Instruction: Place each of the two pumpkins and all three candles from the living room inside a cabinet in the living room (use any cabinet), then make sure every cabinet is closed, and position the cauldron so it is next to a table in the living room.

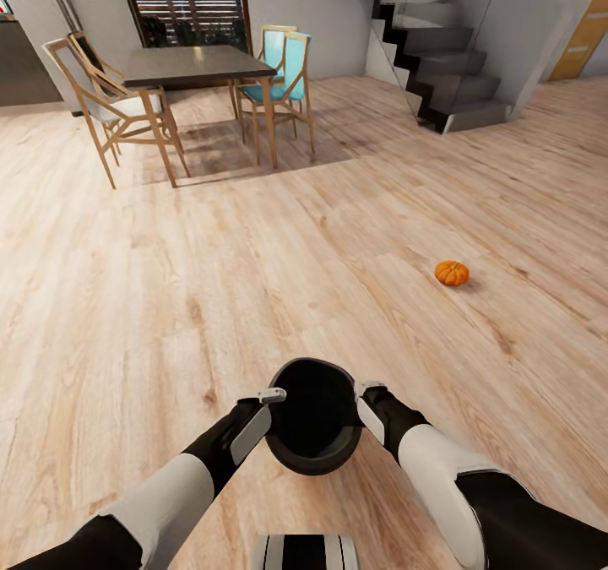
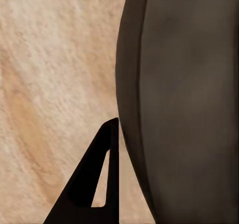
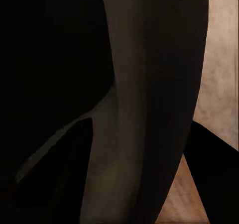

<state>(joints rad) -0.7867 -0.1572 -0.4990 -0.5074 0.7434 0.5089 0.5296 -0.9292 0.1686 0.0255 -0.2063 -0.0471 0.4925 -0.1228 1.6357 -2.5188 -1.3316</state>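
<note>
Black round wide-mouthed cauldron (image 1: 313,418) hangs above the wooden floor (image 1: 169,300), right gripper (image 1: 369,389) pinching its rim, left gripper (image 1: 271,397) pressed outside, jaws unreadable. Risk: one-sided slip tips it toward the small orange ribbed pumpkin (image 1: 452,273).

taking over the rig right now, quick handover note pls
Left gripper and right gripper: one on each side of the cauldron, which is carried between them above the floor. The right fingers straddle its rim; the left grip can't be confirmed.
One pumpkin lies on the floor ahead to the right.
Done: cauldron lifted.
Left: place it beside the living room table, stow pumpkins and candles, close cabinets.
</note>
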